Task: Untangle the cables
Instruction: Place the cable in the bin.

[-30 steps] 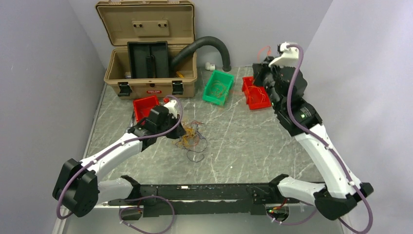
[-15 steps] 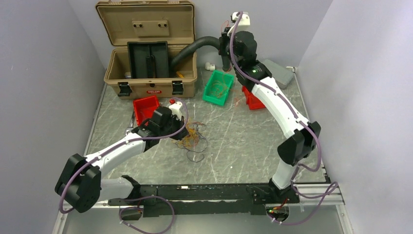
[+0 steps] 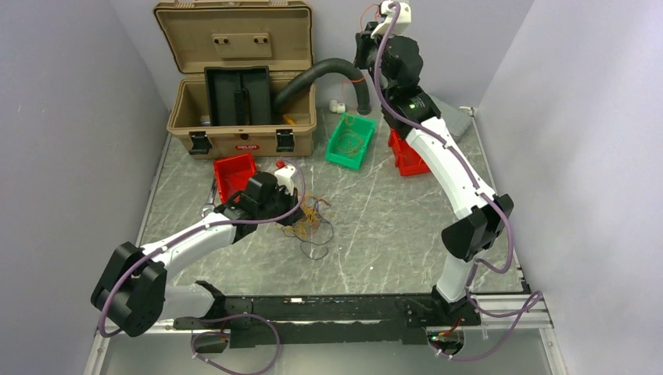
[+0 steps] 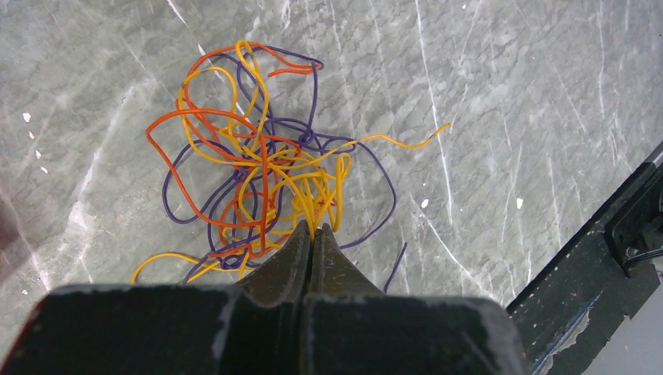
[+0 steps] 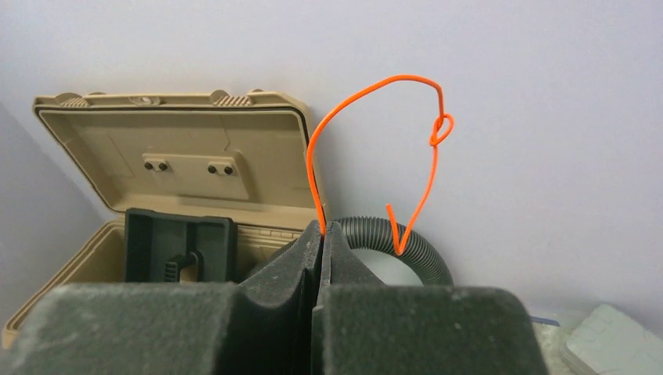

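— Where is the left hand [image 4: 313, 229]?
— Low over the marble surface [image 4: 508, 117]. Its fingers are pressed together on yellow strands [image 4: 306, 201] at the near edge of the tangle of cables [image 4: 258, 156] (orange, yellow and purple, lying loose on the stone).
— And the right hand [image 5: 322, 228]?
— High up by the back wall, pinching one orange cable [image 5: 403, 76] that arcs upward with a small loop knotted in it. The open tan case [image 5: 172, 156] and the corrugated hose [image 5: 414, 246] sit beyond and below.

Right claw [image 5: 321, 228] pinched on orange wire [image 5: 361, 94], looped, small knot; open tan case [image 5: 168, 160] behind.
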Controlling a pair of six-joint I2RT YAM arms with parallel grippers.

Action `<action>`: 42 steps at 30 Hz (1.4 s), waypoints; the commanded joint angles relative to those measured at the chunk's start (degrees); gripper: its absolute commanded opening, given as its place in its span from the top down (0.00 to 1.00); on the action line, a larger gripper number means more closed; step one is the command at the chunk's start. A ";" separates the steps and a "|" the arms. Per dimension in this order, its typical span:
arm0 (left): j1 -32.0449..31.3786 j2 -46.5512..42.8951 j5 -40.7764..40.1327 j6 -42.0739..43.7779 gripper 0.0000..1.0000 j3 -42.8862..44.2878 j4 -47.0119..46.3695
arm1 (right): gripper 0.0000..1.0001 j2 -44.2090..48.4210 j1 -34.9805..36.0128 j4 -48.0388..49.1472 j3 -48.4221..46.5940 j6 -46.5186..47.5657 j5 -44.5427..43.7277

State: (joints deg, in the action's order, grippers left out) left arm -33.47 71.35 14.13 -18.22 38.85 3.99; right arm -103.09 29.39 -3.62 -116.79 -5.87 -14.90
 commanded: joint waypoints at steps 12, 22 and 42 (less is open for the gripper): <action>-0.23 0.77 -1.84 1.58 1.00 -1.03 -3.52 | 1.00 -6.29 -6.43 5.78 7.47 -5.38 6.96; -0.26 -0.34 -0.37 4.20 1.00 -2.99 -7.15 | 1.00 -5.61 -7.28 5.10 9.10 -5.08 13.22; -0.22 -4.09 -0.89 6.52 1.00 -7.05 -11.72 | 1.00 -6.26 -7.26 7.83 21.48 -6.18 19.45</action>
State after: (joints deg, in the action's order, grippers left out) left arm -33.47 68.84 12.78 -12.73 32.32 -4.38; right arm -109.97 22.11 0.19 -99.63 -10.59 2.92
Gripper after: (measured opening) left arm 0.013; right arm 0.010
